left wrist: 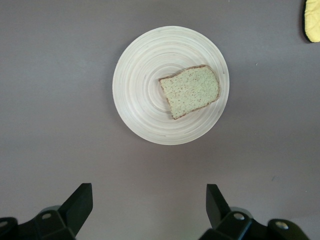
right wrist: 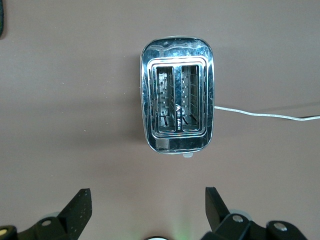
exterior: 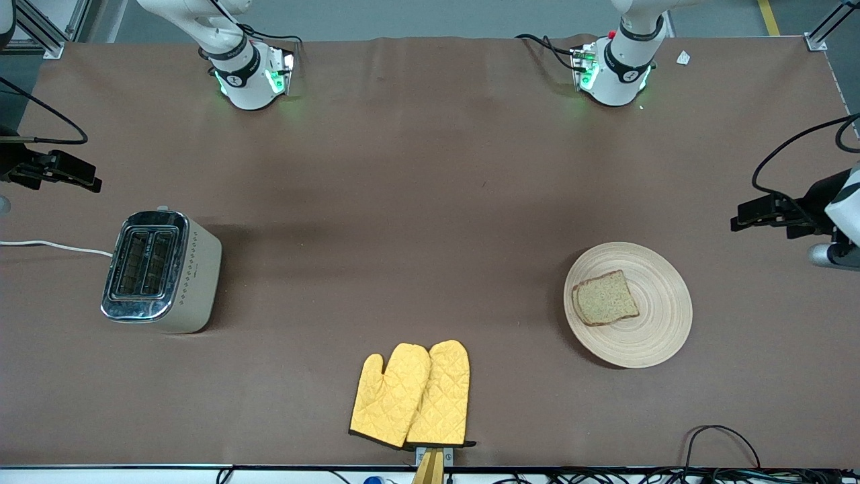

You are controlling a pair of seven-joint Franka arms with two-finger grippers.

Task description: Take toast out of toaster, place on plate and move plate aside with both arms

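The toast [exterior: 605, 298] lies flat on the round beige wooden plate [exterior: 652, 329] toward the left arm's end of the table. In the left wrist view the toast [left wrist: 191, 90] lies on the plate [left wrist: 142, 100], well below my open, empty left gripper [left wrist: 149, 200]. The left gripper [exterior: 759, 214] hangs high over the table edge beside the plate. My right gripper [exterior: 67, 176] hangs high over the right arm's end of the table. In the right wrist view it [right wrist: 148, 200] is open and empty, above the table.
A chrome-topped toaster [exterior: 161, 269] with two empty slots stands toward the right arm's end, also in the right wrist view [right wrist: 177, 115], its white cord [exterior: 54, 246] running off the table. A pair of yellow oven mitts [exterior: 411, 395] lies at the edge nearest the front camera.
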